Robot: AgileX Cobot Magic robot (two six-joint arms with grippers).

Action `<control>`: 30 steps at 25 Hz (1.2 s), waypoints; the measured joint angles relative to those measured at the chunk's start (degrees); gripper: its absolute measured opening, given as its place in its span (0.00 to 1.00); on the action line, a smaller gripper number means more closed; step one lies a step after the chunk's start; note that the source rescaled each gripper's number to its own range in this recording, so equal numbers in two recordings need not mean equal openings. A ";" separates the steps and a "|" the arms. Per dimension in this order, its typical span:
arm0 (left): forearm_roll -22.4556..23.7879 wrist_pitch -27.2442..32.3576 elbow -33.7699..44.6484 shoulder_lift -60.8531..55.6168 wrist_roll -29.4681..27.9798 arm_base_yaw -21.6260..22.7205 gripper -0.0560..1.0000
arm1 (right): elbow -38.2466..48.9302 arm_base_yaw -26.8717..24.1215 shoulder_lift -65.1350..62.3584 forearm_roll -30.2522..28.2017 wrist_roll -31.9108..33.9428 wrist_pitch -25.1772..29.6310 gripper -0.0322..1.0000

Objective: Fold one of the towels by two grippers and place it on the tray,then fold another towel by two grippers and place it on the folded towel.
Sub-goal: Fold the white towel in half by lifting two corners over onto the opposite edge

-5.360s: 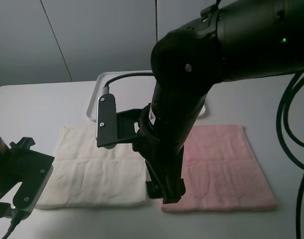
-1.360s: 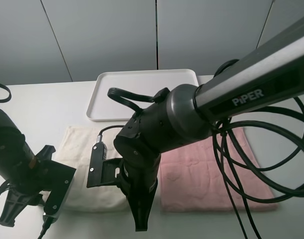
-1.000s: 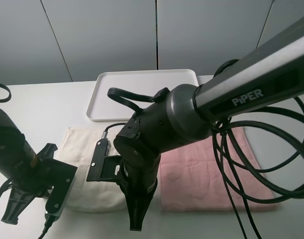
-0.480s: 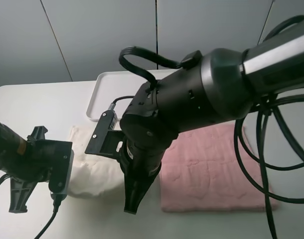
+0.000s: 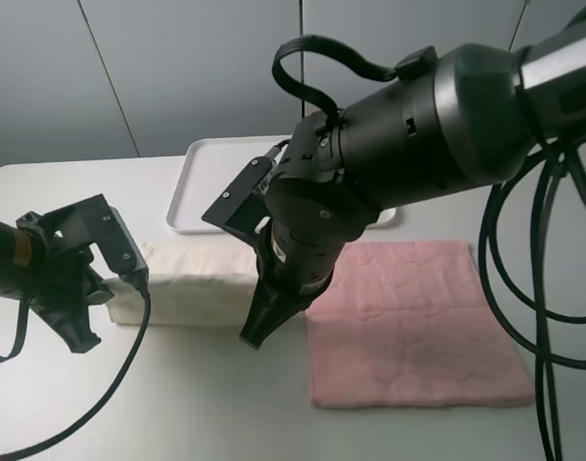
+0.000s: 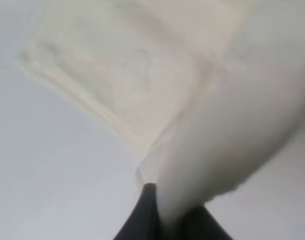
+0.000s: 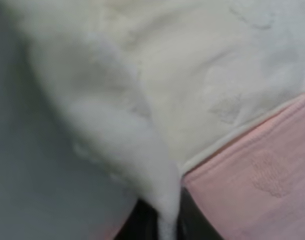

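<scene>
A cream towel (image 5: 192, 277), a pale pink towel (image 5: 413, 327) and a white tray (image 5: 211, 178).

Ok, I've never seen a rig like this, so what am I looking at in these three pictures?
This is a robot with two black arms, each ending in a two-fingered claw. The wide picture comes from a camera mounted high over the table: the big shape is the right arm, the left arm is at the edge. The two close-ups come from cameras on the wrists. On the table lie a cream towel, a pink towel and, behind them, a white tray. The left claw and the right claw are each shut on the cream towel, holding part of it up.
</scene>
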 joint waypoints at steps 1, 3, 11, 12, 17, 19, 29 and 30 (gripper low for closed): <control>0.00 -0.71 0.00 0.00 -1.58 1.18 0.07 | 0.00 -0.58 0.00 0.00 0.84 -1.08 0.03; 0.10 -2.26 -0.10 0.00 -3.35 2.49 0.07 | 0.00 -1.50 0.00 0.00 2.08 -3.39 0.03; -0.29 -11.61 -0.10 1.25 -4.43 3.21 0.07 | 0.00 -5.44 0.00 -1.04 5.65 -7.74 0.03; -0.29 -12.52 -0.10 1.94 -4.43 3.21 0.07 | 0.00 -6.02 0.00 -1.26 6.06 -8.30 0.03; -0.53 -15.69 -0.66 5.94 -4.43 3.21 0.07 | 0.00 -8.07 0.00 -1.26 7.55 -10.08 0.03; -0.78 -15.99 -1.53 6.86 -4.43 3.34 0.07 | 0.00 -8.20 0.00 -1.26 7.55 -10.35 0.03; -1.14 -16.41 -3.77 7.73 -4.53 6.76 0.07 | 0.00 -10.31 5.50 -1.30 14.18 -17.76 0.03; -1.14 -16.73 -3.77 7.82 -4.53 7.17 0.07 | 0.00 -10.83 5.59 -1.30 15.43 -18.83 0.03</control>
